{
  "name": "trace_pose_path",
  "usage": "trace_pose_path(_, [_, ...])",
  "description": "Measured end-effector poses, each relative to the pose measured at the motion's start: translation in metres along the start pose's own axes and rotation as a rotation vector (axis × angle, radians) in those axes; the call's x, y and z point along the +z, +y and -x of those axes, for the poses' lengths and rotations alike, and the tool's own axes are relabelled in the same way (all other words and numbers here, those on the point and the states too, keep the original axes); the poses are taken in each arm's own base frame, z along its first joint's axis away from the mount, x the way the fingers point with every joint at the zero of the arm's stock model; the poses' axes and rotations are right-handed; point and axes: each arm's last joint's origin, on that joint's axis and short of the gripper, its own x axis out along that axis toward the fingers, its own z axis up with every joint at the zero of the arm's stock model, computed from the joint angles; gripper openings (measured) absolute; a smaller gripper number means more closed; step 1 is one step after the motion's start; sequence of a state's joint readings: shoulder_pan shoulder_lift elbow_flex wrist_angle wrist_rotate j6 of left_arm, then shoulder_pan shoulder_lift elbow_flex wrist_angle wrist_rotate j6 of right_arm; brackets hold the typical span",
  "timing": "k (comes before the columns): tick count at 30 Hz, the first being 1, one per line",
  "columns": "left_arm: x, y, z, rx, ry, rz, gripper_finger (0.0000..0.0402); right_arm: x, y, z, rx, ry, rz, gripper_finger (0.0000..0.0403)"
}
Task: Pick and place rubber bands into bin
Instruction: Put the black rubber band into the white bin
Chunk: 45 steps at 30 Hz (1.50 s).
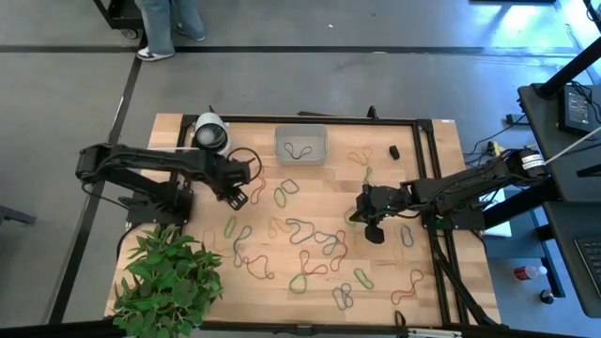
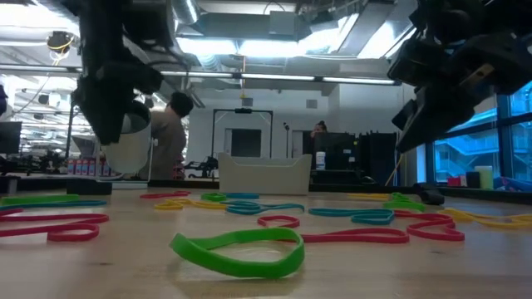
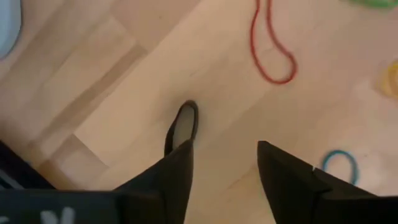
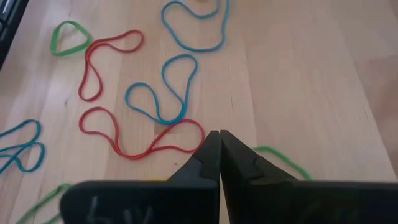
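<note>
Right now I judge I'm between picks: my left gripper (image 3: pixel 224 165) stands wide with nothing between its fingers, a red band (image 3: pixel 271 46) lying just ahead of it and the bin (image 1: pixel 301 144), one band already inside, off beyond it toward the table's far edge. Next I'd drop those fingers astride that band and close, while my right gripper (image 4: pixel 220 155) hangs pinched shut and empty over the red and blue tangle (image 4: pixel 149 118). Whether the dark loop (image 3: pixel 182 124) at my left fingertip is a band or a cable, I can't tell.

Lab (exposed ceiling ducts (image 2: pixel 249 62))
</note>
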State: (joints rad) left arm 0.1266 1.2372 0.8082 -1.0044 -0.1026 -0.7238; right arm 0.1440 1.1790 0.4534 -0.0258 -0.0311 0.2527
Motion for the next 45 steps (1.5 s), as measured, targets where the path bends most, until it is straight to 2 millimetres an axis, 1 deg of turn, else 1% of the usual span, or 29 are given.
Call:
trace_pose_path(3, [0.004,-0.003,-0.011,0.035,0.038,0.002,0.0181,0.001,0.000,0.000,0.002,-0.007,0.000,0.0006])
trace_pose_path(8, [0.009,-0.006,-0.031,0.103,0.115,0.008,0.0179,0.001,0.000,0.000,0.002,-0.008,-0.001,0.0006])
trace_pose_path(17, [0.016,-0.008,-0.065,0.205,0.231,0.014,0.0162,0.001,0.000,0.000,0.003,-0.010,-0.022,0.0007])
trace_pose_path(21, [0.019,-0.011,-0.079,0.213,0.254,0.018,0.0148,0.001,0.000,0.000,0.003,-0.010,-0.030,0.0007])
trace_pose_path(24, [0.020,-0.013,-0.085,0.209,0.271,-0.002,0.0136,0.001,0.000,0.000,0.003,-0.010,-0.030,0.0007])
trace_pose_path(30, [0.020,-0.014,-0.088,0.193,0.287,-0.004,0.0100,0.001,0.000,0.000,0.004,-0.014,-0.033,0.0007])
trace_pose_path(35, [0.020,-0.015,-0.088,0.174,0.291,0.000,0.0049,0.002,0.001,0.000,0.007,-0.022,-0.033,0.0007])
trace_pose_path(38, [0.020,-0.016,-0.088,0.185,0.286,0.037,0.0013,0.002,0.001,0.000,0.007,-0.023,-0.033,0.0007])
trace_pose_path(40, [0.021,-0.017,-0.086,0.197,0.284,0.063,0.0007,0.002,0.001,0.000,0.007,-0.023,-0.034,0.0007])
trace_pose_path(45, [0.024,-0.025,-0.078,0.205,0.284,0.048,0.0004,0.002,0.001,0.000,0.006,-0.023,-0.034,0.0007])
